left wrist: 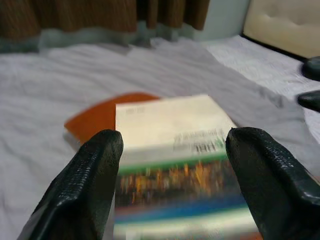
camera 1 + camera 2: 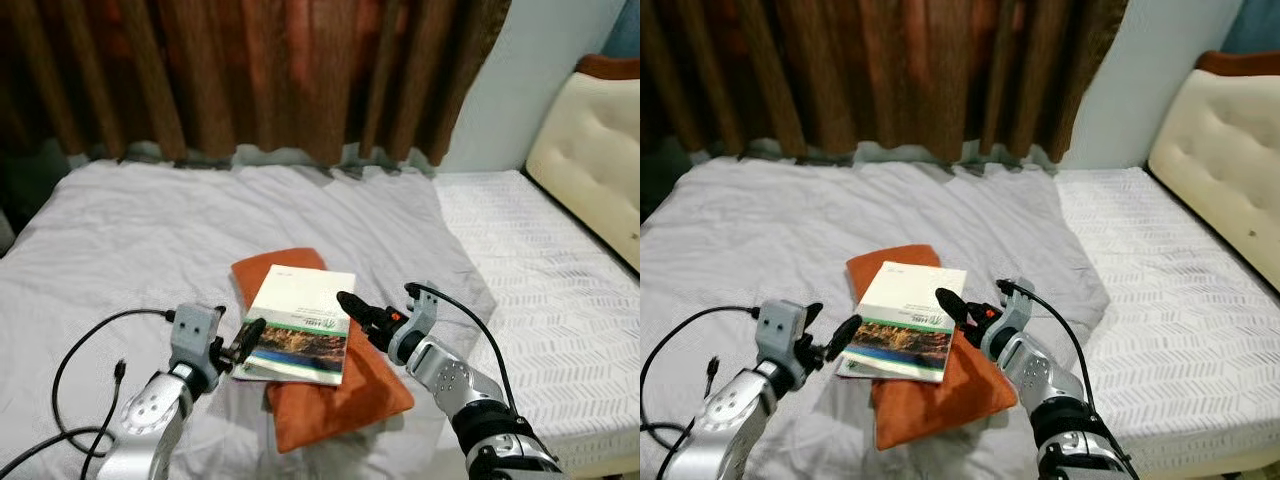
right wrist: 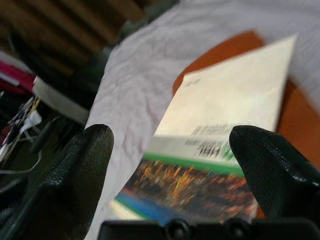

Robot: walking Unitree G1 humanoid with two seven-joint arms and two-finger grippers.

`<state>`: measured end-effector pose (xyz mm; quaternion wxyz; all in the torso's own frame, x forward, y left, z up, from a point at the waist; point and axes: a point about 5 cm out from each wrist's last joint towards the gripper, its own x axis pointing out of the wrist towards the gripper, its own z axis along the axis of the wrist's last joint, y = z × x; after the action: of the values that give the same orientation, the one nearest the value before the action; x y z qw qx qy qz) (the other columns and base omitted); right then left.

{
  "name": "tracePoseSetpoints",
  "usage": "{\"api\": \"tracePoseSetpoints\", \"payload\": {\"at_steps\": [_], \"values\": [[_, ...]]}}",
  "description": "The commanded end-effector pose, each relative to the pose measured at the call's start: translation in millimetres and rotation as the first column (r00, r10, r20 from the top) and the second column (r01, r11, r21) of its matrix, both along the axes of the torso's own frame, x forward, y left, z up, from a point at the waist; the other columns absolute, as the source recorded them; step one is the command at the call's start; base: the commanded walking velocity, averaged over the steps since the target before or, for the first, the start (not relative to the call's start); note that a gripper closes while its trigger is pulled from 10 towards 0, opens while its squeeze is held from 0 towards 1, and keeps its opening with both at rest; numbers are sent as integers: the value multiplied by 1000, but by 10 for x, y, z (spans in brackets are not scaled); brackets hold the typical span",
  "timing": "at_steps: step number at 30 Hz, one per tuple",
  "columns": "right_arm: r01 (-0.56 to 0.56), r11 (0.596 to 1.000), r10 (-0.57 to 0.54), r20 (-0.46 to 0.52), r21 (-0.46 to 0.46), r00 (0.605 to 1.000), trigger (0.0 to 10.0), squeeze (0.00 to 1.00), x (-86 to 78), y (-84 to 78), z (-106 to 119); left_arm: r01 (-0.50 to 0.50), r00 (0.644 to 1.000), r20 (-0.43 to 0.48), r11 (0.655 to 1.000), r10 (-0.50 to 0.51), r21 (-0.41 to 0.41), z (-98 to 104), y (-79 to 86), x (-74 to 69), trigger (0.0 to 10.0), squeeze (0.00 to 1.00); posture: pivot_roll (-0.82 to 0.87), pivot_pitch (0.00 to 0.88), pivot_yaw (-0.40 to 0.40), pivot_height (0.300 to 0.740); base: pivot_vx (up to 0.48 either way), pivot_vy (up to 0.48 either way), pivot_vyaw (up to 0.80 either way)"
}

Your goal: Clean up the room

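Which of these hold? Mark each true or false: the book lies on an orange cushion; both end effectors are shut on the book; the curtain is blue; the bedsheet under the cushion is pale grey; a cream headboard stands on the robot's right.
1. The book lies on the orange cushion. True.
2. The left end effector and right end effector are shut on the book. False: both are open at its edges.
3. The curtain is blue. False: brown.
4. The bedsheet is pale grey. True.
5. A cream headboard stands on the robot's right. True.

Light: even, soft indoor brightness, faint shadows.
Head views: sharp.
Wrist views: white-and-green paperback book (image 1: 175, 165) blurred, out of focus.
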<state>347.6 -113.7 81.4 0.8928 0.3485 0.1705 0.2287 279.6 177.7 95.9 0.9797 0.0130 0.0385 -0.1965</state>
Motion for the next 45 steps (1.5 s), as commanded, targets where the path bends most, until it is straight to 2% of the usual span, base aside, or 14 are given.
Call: {"api": "tracePoseSetpoints", "payload": {"at_steps": [1, 3, 6, 8, 9, 10, 12, 13, 14, 15, 24, 32, 41, 45], "values": [[8, 1000, -8, -4, 16, 1000, 10000, 0, 20, -34, 2, 53, 998, 35, 999, -52, -5, 106, -52, -33, 10000, 0, 65, 171, -115, 740, 0, 0, 0], [11, 1000, -11, 1, -10, 1000, 10000, 0, 15, -61, -27, 103, 993, 51, 994, -104, 25, 123, -94, -141, 10000, 0, 78, 188, -121, 740, 0, 0, 0], [29, 998, -28, 18, -49, 999, 10000, 0, 20, -87, -32, 96, 994, 55, 995, -97, 25, 118, -96, -162, 10000, 0, 83, 192, -124, 740, 0, 0, 0], [94, 980, -78, 96, -173, 992, 10000, 0, 59, -170, 12, 64, 994, 91, 998, -66, 26, 159, -86, -173, 10000, 0, 87, 182, -125, 740, 0, 0, 0], [147, 941, -97, 175, -305, 980, 10000, 0, 86, -231, 65, 22, 992, 121, 999, -27, 42, 188, -71, -170, 10000, 0, 89, 172, -124, 740, 0, 0, 0], [147, 941, -97, 175, -305, 980, 10000, 0, 86, -231, 65, 22, 992, 121, 999, -27, 42, 188, -71, -170, 10000, 0, 89, 172, -124, 740, 0, 0, 0], [258, 812, -68, 354, -524, 933, 10000, 0, 97, -306, 190, -38, 989, 145, 998, 32, 41, 210, -81, -175, 10000, 0, 85, 148, -115, 740, 0, 0, 0], [258, 812, -68, 354, -524, 933, 10000, 0, 97, -306, 190, -38, 989, 145, 998, 32, 41, 210, -81, -175, 10000, 0, 85, 148, -115, 740, 0, 0, 0], [332, 749, -50, 450, -573, 891, 10000, 0, 36, -333, 249, -107, 985, 139, 994, 105, 12, 183, -111, -163, 10000, 0, 73, 125, -109, 740, 0, 0, 0], [364, 742, -75, 469, -563, 880, 10000, 0, -24, -365, 241, -135, 982, 134, 991, 133, 9, 164, -151, -154, 10000, 0, 62, 112, -105, 740, 0, 0, 0], [427, 737, -221, 410, -524, 885, 10000, 0, -345, -560, -77, -184, 979, 74, 980, 189, -77, 48, -411, 2, 10000, 0, -16, 40, -57, 740, 0, -410, 0], [447, 730, -236, 422, -518, 875, 10000, 0, -343, -586, -12, -214, 972, 88, 976, 217, -38, 66, -370, 145, 10000, 0, -32, 20, -42, 740, 0, -458, 425], [335, 839, -192, 341, -428, 920, 10000, 0, -253, -372, -8, -242, 963, 139, 968, 232, 62, 140, -177, 290, 10000, 0, -13, 13, -45, 740, 30, -49, 126], [310, 861, -176, 335, -403, 926, 10000, 0, -236, -326, 9, -259, 959, 144, 962, 244, 91, 133, -62, 301, 10000, 0, 16, 11, -49, 740, 0, 0, 0]]}}
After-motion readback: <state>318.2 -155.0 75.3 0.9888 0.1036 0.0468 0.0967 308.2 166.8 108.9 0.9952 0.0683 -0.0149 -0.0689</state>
